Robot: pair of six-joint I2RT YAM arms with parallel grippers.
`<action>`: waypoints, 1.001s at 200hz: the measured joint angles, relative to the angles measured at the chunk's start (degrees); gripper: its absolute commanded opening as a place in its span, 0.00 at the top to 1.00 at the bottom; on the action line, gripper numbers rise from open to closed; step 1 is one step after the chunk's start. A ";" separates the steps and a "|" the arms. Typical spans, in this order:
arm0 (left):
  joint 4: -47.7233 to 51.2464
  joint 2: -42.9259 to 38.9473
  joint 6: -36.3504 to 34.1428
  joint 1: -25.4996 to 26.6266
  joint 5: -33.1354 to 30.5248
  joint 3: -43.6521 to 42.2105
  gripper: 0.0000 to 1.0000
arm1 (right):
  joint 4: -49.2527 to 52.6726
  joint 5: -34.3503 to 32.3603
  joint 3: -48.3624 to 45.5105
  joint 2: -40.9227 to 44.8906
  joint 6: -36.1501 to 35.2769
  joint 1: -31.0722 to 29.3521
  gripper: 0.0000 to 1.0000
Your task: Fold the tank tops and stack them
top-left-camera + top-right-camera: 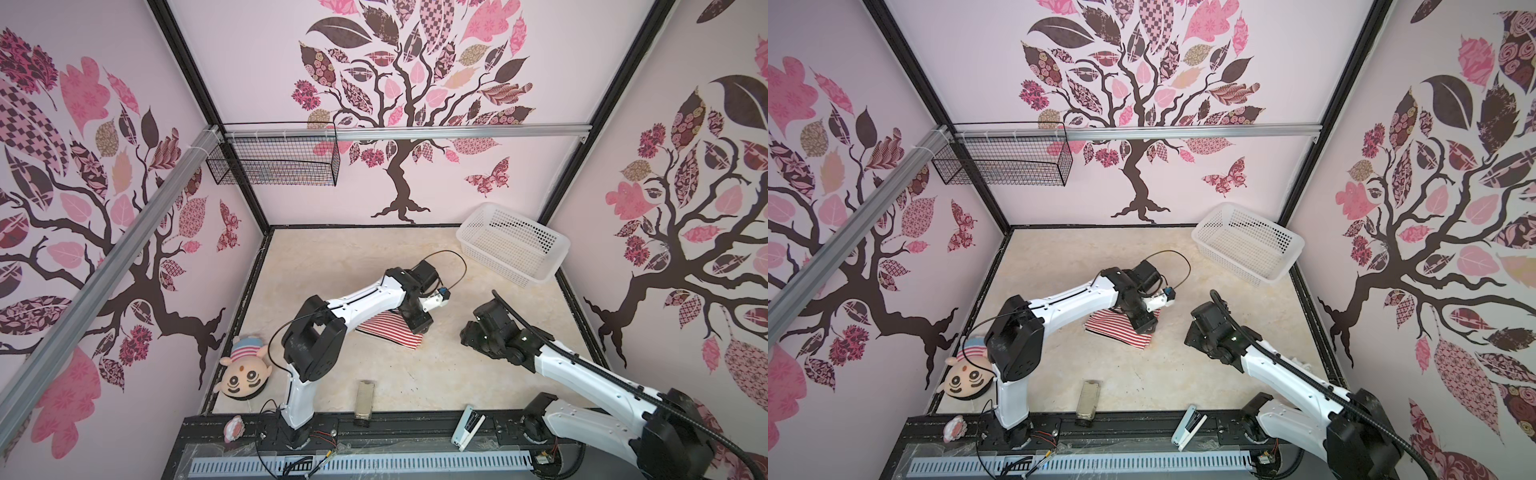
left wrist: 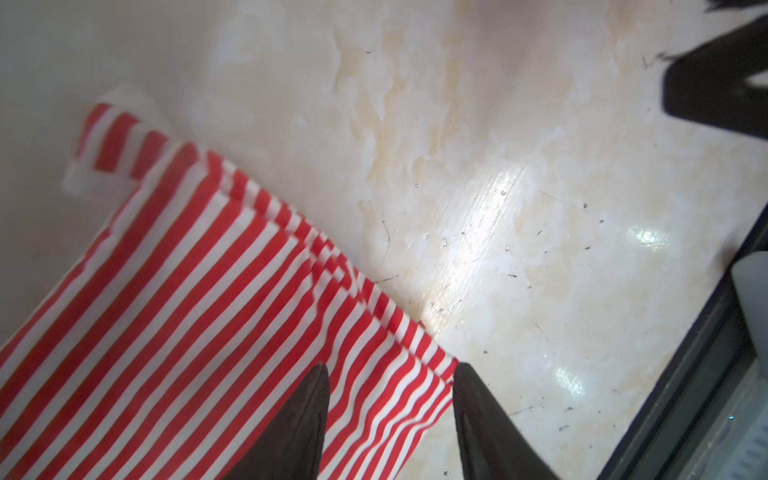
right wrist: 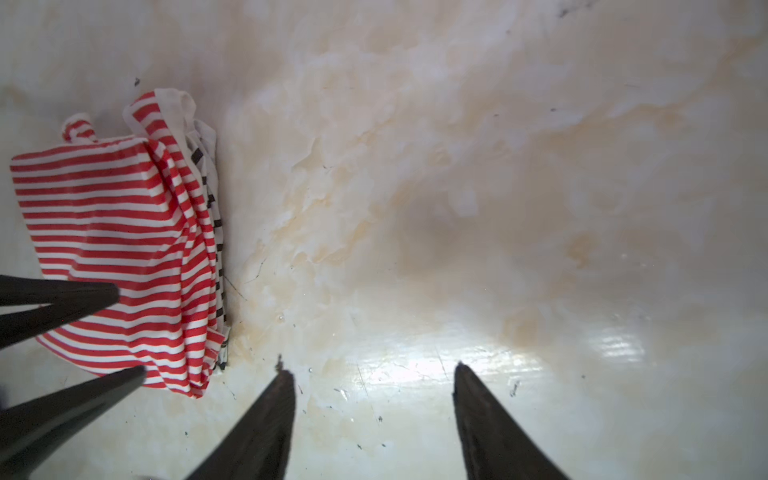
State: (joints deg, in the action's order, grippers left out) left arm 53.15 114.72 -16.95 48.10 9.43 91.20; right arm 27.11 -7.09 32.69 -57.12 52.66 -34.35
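Tank tops (image 1: 388, 328) lie folded and stacked at the middle of the counter (image 1: 332, 257).
The red-and-white tank top (image 3: 108, 232) lies on the black-and-white tank top (image 3: 217, 224), whose striped edge shows along one side only. The left pincer (image 2: 390, 368) stands with jaws apart at a corner of the red-and-white tank top, one finger over the stripes, the other at the cloth's edge, pinching nothing. The right pincer (image 3: 372, 370) is spread wide over bare counter just beside the garments, touching neither.

White arms (image 1: 365, 297), black joints (image 1: 313, 336) — black cables (image 1: 508, 309)
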 measured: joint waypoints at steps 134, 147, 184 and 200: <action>-4.87 7.96 -1.20 -0.44 -10.67 1.88 0.46 | 4.98 -3.06 -0.55 8.22 2.64 0.44 0.28; -5.25 7.91 -1.18 -2.62 -10.78 1.27 0.46 | 4.59 -2.69 -0.55 7.61 2.62 0.44 0.28; -6.78 4.92 -1.55 -8.41 -11.39 -3.82 0.46 | 3.34 -1.99 -0.55 5.88 2.54 0.44 0.28; -6.75 3.78 -1.79 -10.64 -11.34 -5.42 0.46 | 2.56 -1.60 -0.55 4.74 2.45 0.46 0.28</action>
State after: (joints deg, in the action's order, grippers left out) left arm 46.39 118.50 -18.74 37.45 -1.91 85.78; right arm 29.67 -8.69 32.14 -52.38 55.11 -33.89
